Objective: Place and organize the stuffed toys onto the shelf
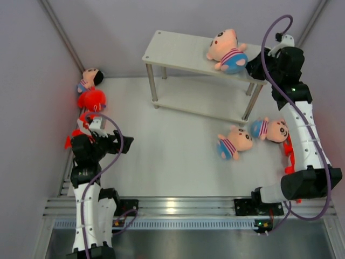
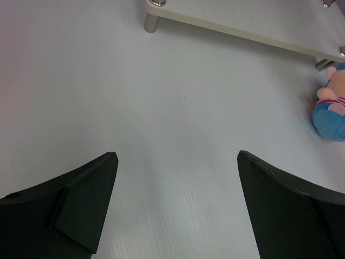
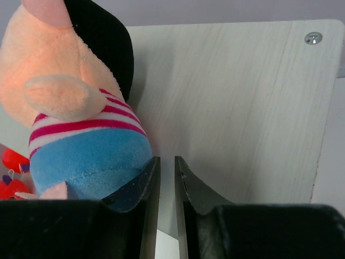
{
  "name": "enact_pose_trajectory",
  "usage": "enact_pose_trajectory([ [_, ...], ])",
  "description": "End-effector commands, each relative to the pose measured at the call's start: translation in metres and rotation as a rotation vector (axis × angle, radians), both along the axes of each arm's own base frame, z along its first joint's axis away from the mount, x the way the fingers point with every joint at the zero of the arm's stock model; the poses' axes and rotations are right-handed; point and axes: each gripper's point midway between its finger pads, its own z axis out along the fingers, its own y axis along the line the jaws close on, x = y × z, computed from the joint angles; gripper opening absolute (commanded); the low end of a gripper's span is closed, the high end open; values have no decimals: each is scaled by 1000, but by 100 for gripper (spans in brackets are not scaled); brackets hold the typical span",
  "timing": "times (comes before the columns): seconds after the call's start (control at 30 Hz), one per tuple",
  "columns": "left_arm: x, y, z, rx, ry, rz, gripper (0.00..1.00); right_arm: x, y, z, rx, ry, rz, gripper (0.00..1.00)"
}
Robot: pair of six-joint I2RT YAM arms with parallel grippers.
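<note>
A peach doll in a striped shirt lies near the right end of the shelf top board, head toward the board's middle and blue bottom toward our right gripper at that edge. Our right wrist view adds what the overhead hides: the fingers stand nearly together, nothing between them, one touching the doll. Our left gripper hangs wide apart and empty over the table, so we judge the two loose dolls by the shelf's right front leg nearer our right arm.
</note>
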Motion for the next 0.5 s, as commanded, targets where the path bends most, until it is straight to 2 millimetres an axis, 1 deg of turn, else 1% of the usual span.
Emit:
enact_pose_trajectory([
  [0.0, 2, -3, 13, 18, -73, -28, 99, -8, 8, 29, 18, -75, -5, 17],
  [0.03, 2, -3, 13, 17, -71, -28, 99, -7, 1, 25, 17, -54, -50, 17],
  [0.1, 2, -3, 13, 18, -73, -28, 99, -9, -12, 32, -2, -68, -117, 20],
  [0.13, 2, -3, 13, 18, -72, -26, 99, -11, -26, 38, -29, -85, -189, 23],
  [0.23, 2, -3, 13, 17, -72, -28, 99, -24, -51, 70, -83, -172, -302, 35],
  [0.27, 2, -3, 13, 18, -71, -28, 99, -29, -54, 83, -95, -206, -313, 38],
  [0.3, 2, -4, 13, 16, -71, -34, 99, -36, -55, 108, -102, -261, -313, 44],
  [0.33, 2, -4, 13, 17, -73, -32, 98, -39, -54, 119, -120, -283, -299, 47],
  [0.37, 2, -4, 14, 18, -73, -34, 99, -39, -50, 127, -125, -300, -270, 55],
  [0.4, 1, -5, 13, 18, -74, -36, 99, -40, -43, 137, -128, -320, -228, 61],
  [0.43, 1, -5, 14, 18, -77, -36, 98, -48, -21, 160, -123, -380, -101, 67],
  [0.47, 1, -4, 14, 19, -76, -34, 99, -36, -8, 155, -125, -364, -30, 75],
])
